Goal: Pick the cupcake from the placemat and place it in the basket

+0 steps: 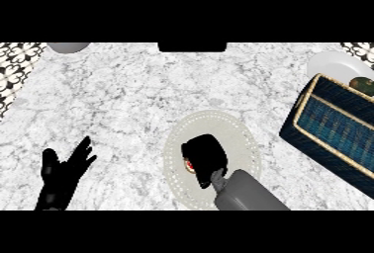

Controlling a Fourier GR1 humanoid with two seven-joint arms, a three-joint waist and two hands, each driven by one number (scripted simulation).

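From my station I see my right hand (205, 154) down over the round pale placemat (241, 129) in the middle of the marble table (131, 99). Its fingers (196, 148) are curled round the cupcake (189, 163), of which only a sliver of red and white shows at the hand's left edge; the rest is hidden under the black palm. I cannot tell whether the cupcake is lifted or touches the placemat. The grey right forearm (248, 193) comes up from the lower edge to that hand. My left hand (62, 173) sits at the lower left, fingers straight and spread, holding nothing, well apart from the placemat. The dark blue basket (332, 128) with its tan rim lies at the right edge, near the placemat but not touching it. Behind the basket stands a white plate (332, 62).
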